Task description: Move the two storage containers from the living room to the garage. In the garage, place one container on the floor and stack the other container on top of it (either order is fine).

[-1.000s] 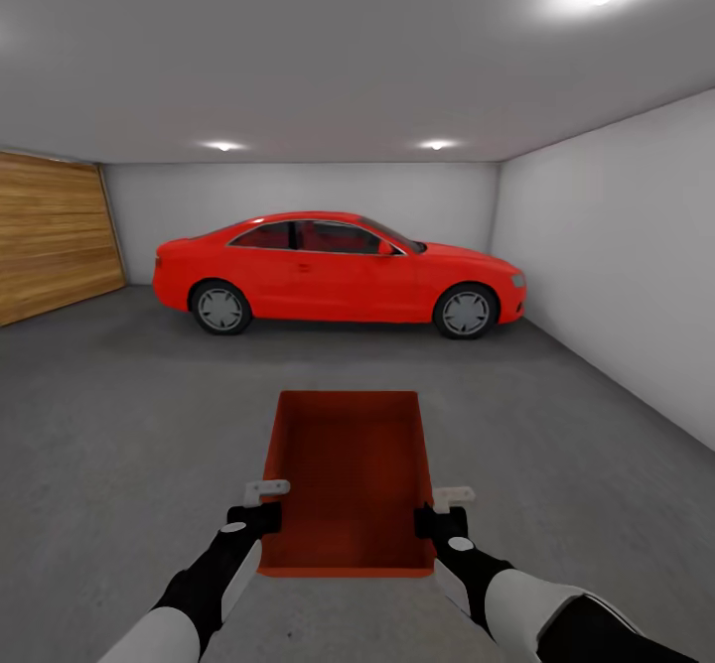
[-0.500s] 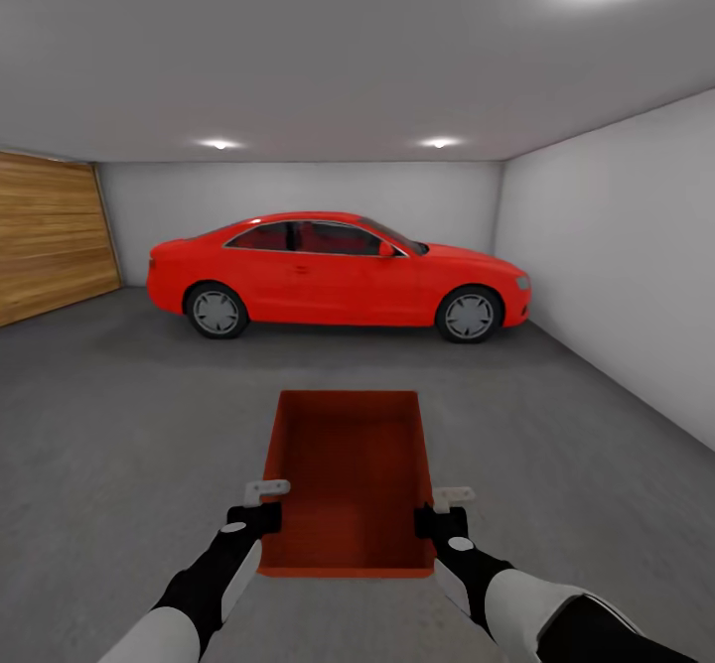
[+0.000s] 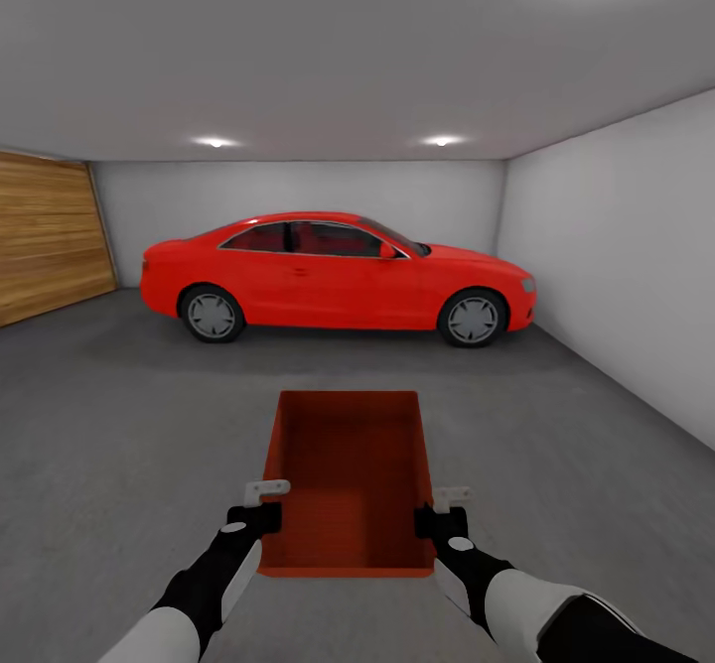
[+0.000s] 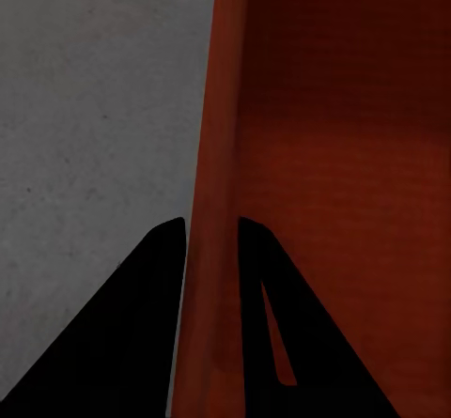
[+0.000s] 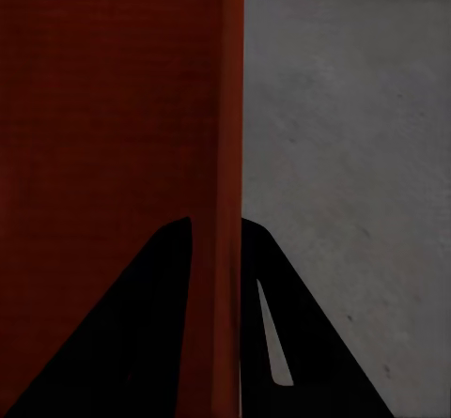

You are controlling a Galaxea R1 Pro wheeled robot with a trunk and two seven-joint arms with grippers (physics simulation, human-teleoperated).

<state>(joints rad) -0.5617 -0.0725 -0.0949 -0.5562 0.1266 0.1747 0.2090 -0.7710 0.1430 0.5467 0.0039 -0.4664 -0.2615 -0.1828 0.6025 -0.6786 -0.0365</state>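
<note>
I hold one orange-red storage container [image 3: 350, 474] level in front of me, above the dark grey garage floor [image 3: 119, 445]. My left gripper [image 3: 264, 504] is shut on its left wall, and my right gripper [image 3: 437, 509] is shut on its right wall. In the left wrist view the thin wall [image 4: 214, 249] runs between the two dark fingers [image 4: 141, 324]. The right wrist view shows the other wall [image 5: 225, 249] pinched the same way between its fingers [image 5: 282, 333]. The container is empty.
A red car [image 3: 336, 278] stands side-on across the far end of the garage. A slatted wood door [image 3: 50, 246] lies at the left, a white wall [image 3: 616, 266] at the right. Bare concrete floor stretches between me and the car.
The whole view has crept forward: the car looks slightly larger and wider. The container and both grippers keep the same place in the picture.
</note>
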